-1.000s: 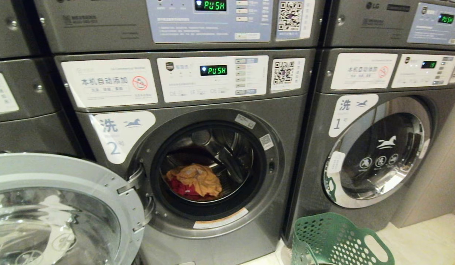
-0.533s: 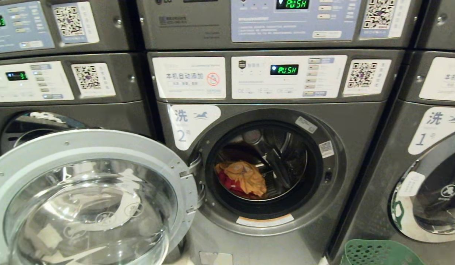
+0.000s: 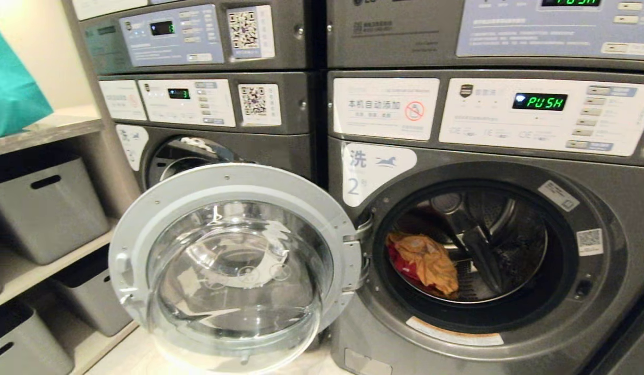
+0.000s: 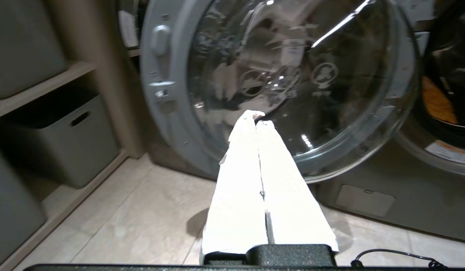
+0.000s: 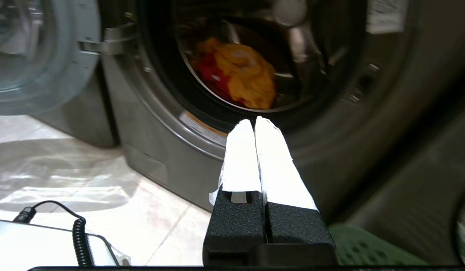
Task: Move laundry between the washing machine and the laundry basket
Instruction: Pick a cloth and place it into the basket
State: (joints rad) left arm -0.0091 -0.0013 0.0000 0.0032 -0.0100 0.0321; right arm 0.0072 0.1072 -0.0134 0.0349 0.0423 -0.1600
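The washing machine (image 3: 488, 156) marked with a large 2 stands with its round door (image 3: 233, 265) swung fully open to the left, the glass bowl of the door facing outward. Its green display reads PUSH. Inside the steel drum lies the laundry (image 3: 423, 263): a crumpled orange-yellow garment draped over a red one, bunched together low on the left side of the drum, touching the drum wall. The right wrist view shows the same heap as a soft, wrinkled mound, orange on top and red showing beneath and to one side.

Neither arm appears in the head view. The left end effector (image 4: 255, 118) is clenched with nothing in it, its white fingers pressed together, hanging above the pale tiled floor (image 4: 142, 214) in front of the open door. The right end effector (image 5: 254, 122) is likewise clenched and empty, pointing toward the drum opening but outside it. An edge of the green perforated laundry basket (image 5: 368, 248) shows low beside the right end effector. Grey storage bins (image 3: 46, 208) sit on shelves to the left of the machines.
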